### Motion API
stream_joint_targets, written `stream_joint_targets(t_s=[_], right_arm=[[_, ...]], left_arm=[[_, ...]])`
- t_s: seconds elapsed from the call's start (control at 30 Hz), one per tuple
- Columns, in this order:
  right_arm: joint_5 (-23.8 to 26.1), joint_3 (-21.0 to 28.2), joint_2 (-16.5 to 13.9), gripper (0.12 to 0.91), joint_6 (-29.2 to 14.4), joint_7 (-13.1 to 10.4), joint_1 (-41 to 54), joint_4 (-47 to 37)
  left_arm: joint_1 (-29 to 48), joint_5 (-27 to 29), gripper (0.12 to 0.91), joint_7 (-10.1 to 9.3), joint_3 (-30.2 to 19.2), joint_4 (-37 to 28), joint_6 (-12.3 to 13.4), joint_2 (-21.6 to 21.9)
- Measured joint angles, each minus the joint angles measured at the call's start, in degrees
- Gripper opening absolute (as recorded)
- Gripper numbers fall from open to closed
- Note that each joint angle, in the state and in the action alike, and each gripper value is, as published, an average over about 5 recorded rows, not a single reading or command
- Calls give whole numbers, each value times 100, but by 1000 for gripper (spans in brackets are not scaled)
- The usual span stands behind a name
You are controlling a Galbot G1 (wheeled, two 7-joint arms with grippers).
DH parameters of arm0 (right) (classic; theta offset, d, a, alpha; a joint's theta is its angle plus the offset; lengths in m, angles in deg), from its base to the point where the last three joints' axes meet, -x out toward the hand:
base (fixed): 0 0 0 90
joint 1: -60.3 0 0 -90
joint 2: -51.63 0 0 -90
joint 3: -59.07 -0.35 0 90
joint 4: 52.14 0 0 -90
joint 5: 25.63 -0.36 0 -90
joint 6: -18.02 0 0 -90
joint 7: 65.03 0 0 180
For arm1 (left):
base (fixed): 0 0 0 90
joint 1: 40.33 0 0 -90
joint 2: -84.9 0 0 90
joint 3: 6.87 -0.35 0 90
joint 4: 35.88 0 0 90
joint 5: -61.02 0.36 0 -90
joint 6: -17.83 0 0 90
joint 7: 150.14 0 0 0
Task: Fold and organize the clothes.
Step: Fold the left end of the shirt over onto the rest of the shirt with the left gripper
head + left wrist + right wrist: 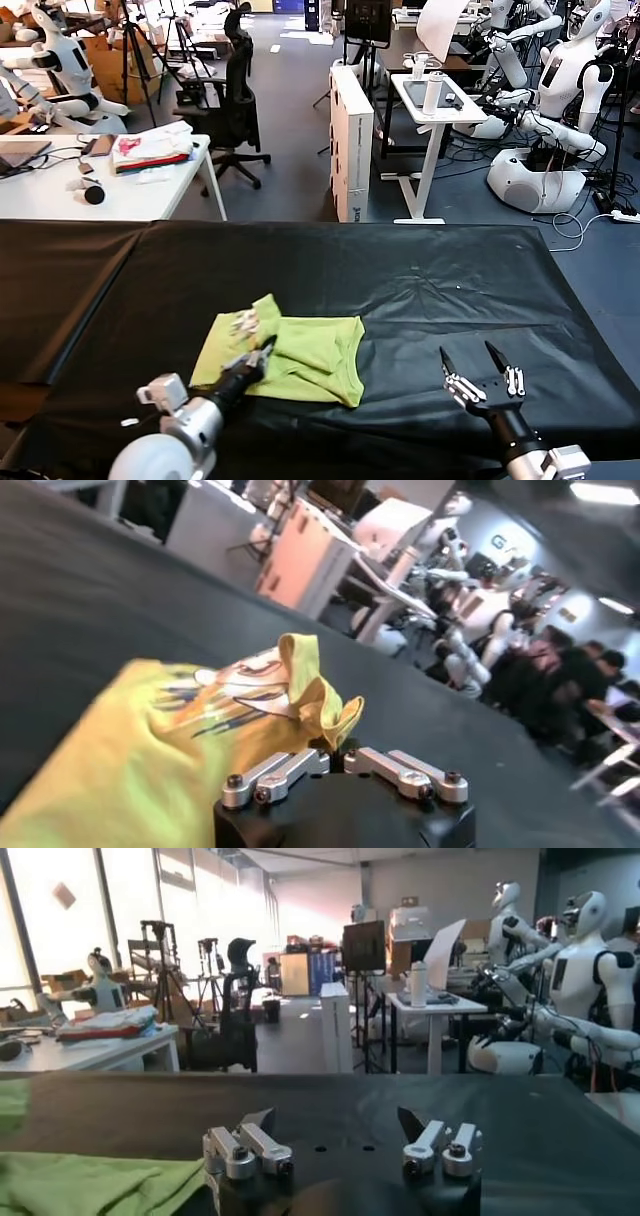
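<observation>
The lime yellow-green T-shirt (312,362) lies crumpled and partly folded on the black table, left of centre. Its small white print (243,322) faces up at the far left corner. My left gripper (264,352) is raised over the shirt's middle and is shut on a fold of the cloth. The left wrist view shows the T-shirt (140,755) with its print (240,685) and a raised fold pinched at the left gripper (335,754). My right gripper (478,360) hovers open over bare table, to the right of the shirt. In the right wrist view the right gripper (335,1120) holds nothing, with the T-shirt (80,1183) off to one side.
A black cloth covers the table (450,290). Behind it stand a white desk (60,195) with a pile of red, white and pink fabric (150,150), an office chair (235,115), a small white table (435,110) and other robots (560,90).
</observation>
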Motion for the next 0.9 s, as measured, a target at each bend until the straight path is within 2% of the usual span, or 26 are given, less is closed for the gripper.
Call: stream_joint_targets(t_s=[0.4,0.9], right_arm=[[60,7,36,907,-2,0,32,-104],[124,17,93,907,-1,1,10,-115]], left_arm=[[95,124,180,-38,-782,-108,-22,-359],[341,524,180,31,-1123,-585,113,-660]])
